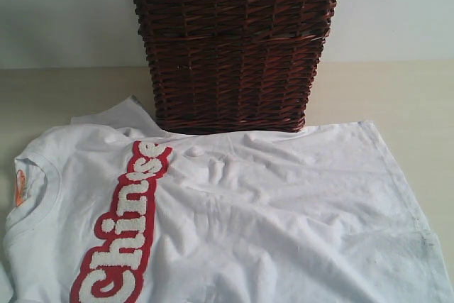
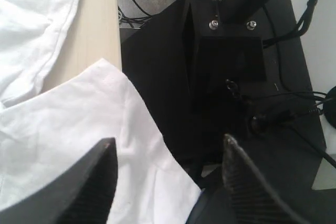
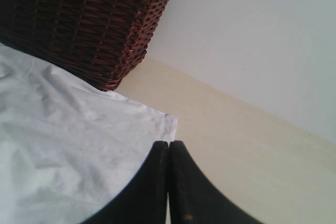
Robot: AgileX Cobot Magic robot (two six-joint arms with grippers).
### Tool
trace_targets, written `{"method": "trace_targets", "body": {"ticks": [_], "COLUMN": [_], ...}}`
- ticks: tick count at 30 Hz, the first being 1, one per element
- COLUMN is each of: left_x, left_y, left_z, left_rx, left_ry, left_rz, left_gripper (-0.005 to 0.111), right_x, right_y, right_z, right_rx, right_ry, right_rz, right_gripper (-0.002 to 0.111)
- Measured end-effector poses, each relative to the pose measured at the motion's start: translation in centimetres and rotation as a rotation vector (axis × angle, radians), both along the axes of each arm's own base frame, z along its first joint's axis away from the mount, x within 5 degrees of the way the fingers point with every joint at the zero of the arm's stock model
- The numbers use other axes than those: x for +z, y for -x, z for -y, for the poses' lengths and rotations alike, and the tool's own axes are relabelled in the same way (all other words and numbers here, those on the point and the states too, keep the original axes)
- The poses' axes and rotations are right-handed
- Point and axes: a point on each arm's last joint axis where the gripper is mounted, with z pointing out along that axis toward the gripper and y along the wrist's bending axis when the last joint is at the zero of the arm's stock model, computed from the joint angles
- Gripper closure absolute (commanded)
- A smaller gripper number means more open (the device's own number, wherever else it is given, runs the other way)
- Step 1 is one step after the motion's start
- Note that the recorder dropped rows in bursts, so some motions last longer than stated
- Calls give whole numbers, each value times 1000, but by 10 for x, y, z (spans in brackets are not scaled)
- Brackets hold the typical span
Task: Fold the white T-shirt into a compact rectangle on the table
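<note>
left hand (image 2: 168,141) open above white t-shirt (image 2: 73,129) edge, right hand (image 3: 168,144) closed near its corner

I can read one word, "Chinese" (image 1: 124,232), in fuzzy white letters edged in red. It runs up the T-shirt (image 1: 284,196) from seven o'clock towards centre. The orange tag (image 1: 20,188) at nine o'clock is illegible.
</note>
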Motion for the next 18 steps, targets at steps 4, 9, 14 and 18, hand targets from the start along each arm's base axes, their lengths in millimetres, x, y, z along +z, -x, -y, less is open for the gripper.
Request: {"method": "trace_targets", "body": {"ticks": [4, 9, 14, 18], "left_x": [-2, -8, -10, -26], "left_y": [-4, -43, -79, -102], "left_z": [-1, -9, -16, -25], "left_rx": [37, 211, 448, 679], "left_ry": [-27, -131, -153, -180], "left_rz": [31, 424, 612, 560], "left_gripper": [74, 101, 107, 107], "right_x": [0, 0, 0, 0], "right_y": [0, 0, 0, 0], "right_z": [0, 0, 0, 0], "right_rx": [0, 0, 0, 0], "right_ry": [0, 0, 0, 0], "right_rz": [0, 0, 0, 0], "right_gripper": [108, 108, 108, 108]}}
